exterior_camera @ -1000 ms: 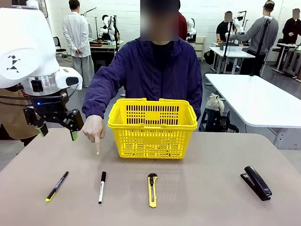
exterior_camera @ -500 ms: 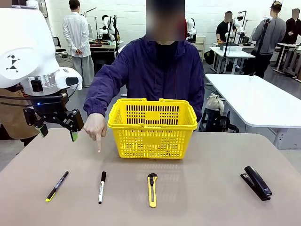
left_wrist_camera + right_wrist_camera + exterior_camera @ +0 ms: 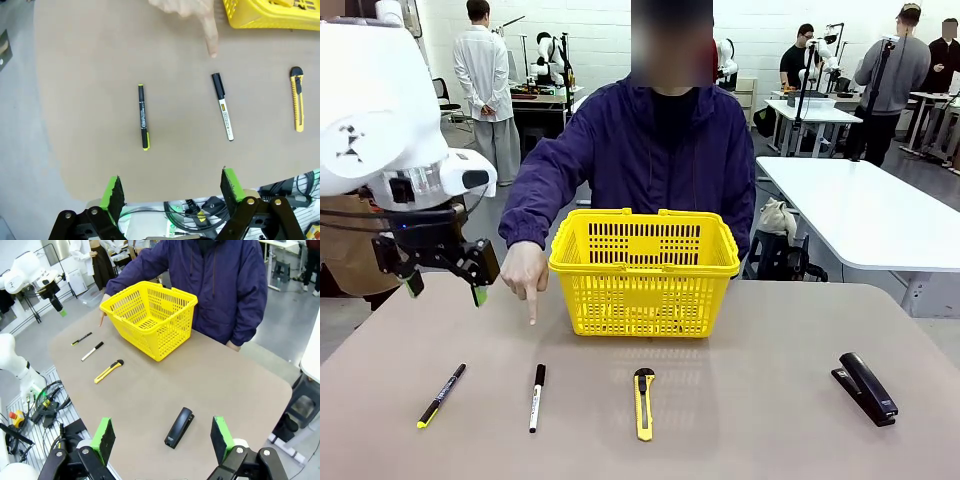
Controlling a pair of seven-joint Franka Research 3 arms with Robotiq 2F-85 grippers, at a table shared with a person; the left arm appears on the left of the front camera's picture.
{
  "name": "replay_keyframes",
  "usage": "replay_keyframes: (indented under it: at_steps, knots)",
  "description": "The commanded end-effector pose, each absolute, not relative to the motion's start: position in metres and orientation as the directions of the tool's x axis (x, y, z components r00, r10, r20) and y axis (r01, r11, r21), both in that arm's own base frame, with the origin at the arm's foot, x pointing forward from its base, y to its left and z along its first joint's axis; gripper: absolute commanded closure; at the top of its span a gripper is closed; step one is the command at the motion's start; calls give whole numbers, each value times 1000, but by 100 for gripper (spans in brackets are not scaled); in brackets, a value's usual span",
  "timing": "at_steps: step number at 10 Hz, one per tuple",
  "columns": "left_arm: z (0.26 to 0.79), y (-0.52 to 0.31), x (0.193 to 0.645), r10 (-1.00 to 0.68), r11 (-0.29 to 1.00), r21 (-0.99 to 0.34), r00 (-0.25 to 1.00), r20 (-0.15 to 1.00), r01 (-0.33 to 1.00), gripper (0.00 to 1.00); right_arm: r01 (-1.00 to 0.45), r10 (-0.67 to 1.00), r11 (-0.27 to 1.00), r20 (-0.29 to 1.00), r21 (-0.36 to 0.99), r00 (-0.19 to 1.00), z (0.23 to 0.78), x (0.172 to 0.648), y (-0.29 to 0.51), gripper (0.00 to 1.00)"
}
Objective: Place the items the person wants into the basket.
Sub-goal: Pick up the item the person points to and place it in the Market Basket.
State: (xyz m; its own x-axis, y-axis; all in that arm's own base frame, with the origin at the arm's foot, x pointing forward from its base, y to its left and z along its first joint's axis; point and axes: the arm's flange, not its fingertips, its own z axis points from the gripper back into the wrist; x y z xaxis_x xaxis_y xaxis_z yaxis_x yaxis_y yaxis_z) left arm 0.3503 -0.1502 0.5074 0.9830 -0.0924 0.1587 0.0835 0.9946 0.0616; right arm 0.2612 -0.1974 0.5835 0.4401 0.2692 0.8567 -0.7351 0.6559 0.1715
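The yellow basket (image 3: pixel 645 270) stands mid-table in front of the person (image 3: pixel 650 150). The person's hand (image 3: pixel 523 274) points a finger down at the table, just beyond the white marker with a black cap (image 3: pixel 536 397). A yellow-and-black utility knife (image 3: pixel 643 402) lies right of the marker. My left gripper (image 3: pixel 446 289) hangs open and empty above the table's far left, beside the hand. Its wrist view looks down on the marker (image 3: pixel 222 106), the knife (image 3: pixel 297 99) and the fingertip (image 3: pixel 212 46) past its open gripper (image 3: pixel 172 186). My right gripper (image 3: pixel 162 436) is open, high over the table's right.
A black pen with a yellow tip (image 3: pixel 441 395) lies left of the marker. A black stapler (image 3: pixel 865 388) sits near the right front edge, below the right gripper in its wrist view (image 3: pixel 180 427). Bare tabletop (image 3: pixel 760 420) lies between knife and stapler.
The person's pointing hand has drawn back slightly toward the basket. My left arm has shifted a little; both grippers stay open.
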Motion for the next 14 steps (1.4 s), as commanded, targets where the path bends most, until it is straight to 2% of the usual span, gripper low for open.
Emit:
replay_keyframes:
  at_steps: [1,4,7,11,14]
  knots:
    - [472,-174,339,-19,1000,8,985,170,18,0,-748,259,643,872,165,415,583,263,-198,0]
    - [421,-208,337,116,993,6,987,109,-117,0,-748,259,643,872,165,415,583,263,-198,0]
    - [377,-230,349,196,981,2,980,39,-196,0,-748,259,643,872,165,415,583,263,-198,0]
    - [344,-241,359,185,982,-51,982,40,-183,0,-748,259,643,872,165,415,583,263,-198,0]
    - [323,-247,371,169,986,-14,985,22,-168,0,-748,259,643,872,165,415,583,263,-198,0]
